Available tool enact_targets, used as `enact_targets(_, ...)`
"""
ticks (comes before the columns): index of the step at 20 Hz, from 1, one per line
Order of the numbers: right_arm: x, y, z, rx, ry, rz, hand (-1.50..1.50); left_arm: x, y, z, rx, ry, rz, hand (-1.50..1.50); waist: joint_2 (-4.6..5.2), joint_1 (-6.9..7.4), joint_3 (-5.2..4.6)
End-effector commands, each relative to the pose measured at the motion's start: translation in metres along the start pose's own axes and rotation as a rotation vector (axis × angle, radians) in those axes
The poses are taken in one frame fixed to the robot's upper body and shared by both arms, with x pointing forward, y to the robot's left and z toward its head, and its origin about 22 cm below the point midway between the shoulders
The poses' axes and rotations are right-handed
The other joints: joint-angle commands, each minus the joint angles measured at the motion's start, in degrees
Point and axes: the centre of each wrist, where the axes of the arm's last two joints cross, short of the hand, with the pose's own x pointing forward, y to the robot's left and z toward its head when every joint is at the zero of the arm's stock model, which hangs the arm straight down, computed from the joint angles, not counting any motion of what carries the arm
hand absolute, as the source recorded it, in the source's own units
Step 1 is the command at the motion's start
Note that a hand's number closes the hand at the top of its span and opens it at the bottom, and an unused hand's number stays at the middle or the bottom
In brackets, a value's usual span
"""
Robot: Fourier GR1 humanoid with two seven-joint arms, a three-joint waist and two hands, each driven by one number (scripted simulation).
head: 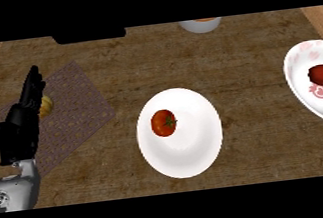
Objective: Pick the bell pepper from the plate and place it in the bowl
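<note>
A brown, rough-textured wooden counter (246,46) is seen from above. A dark woven rectangular mat (83,110) is laid at its left. A plain white round dish (199,152) is set at the centre, and a white plate with pink patterns (301,65) is cut off by the right edge. The black left hand (18,130) is held over the mat, fingers straight and together, grasping nothing. The red bell pepper (322,75) is found on the patterned plate, well apart from that hand. A red-orange tomato (164,123) is lying in the plain dish. A small yellow object (46,106) is partly hidden behind the fingers.
</note>
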Motion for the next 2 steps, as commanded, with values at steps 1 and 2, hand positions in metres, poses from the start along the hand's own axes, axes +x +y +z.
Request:
enact_targets(1, 0.008, -0.004, 0.023, 0.003, -0.012, 0.007, -1.50, 0.007, -0.002, -0.015, 0.001, 0.004, -0.003, 0.00, 0.11, 0.20, 0.04)
enact_targets(2, 0.015, -0.012, 0.014, 0.004, 0.000, -0.010, -1.50, -0.005, 0.002, -0.011, -0.006, 0.005, 0.012, 0.00, 0.12, 0.31, 0.04)
